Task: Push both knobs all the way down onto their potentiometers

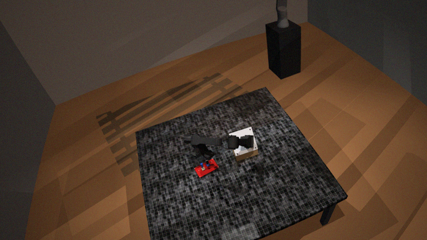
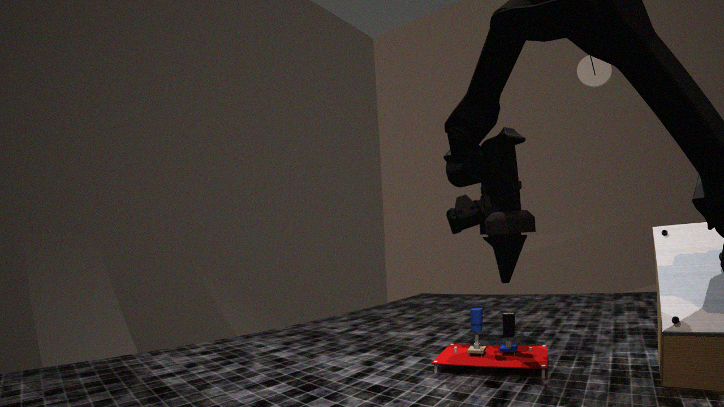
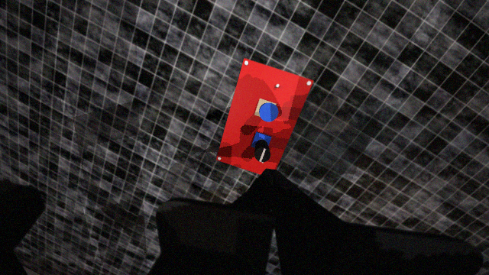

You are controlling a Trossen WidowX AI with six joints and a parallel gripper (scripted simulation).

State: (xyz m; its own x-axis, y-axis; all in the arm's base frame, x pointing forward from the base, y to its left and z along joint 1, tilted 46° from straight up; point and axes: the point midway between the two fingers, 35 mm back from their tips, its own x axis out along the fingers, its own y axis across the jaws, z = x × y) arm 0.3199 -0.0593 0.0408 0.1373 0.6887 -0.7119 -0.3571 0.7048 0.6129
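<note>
A red circuit board [image 1: 200, 171] [image 2: 526, 358] [image 3: 244, 114] stands on short legs on the chequered table [image 1: 243, 188]. A blue knob [image 2: 475, 319] [image 3: 268, 111] [image 1: 201, 164] sits high on its shaft over a tan potentiometer [image 2: 476, 350]. A black knob [image 2: 508, 324] [image 3: 262, 151] [image 1: 207, 161] sits high on its shaft over a blue potentiometer [image 2: 508, 348] [image 3: 261, 137]. My gripper [image 2: 504, 280] [image 3: 270, 174] is shut and empty. It points straight down and hangs a short way above the black knob, not touching it.
The arm's white-topped base block [image 1: 246, 143] [image 2: 688, 303] stands on the table to the right of the board. A dark pedestal [image 1: 283, 50] stands on the wooden floor behind the table.
</note>
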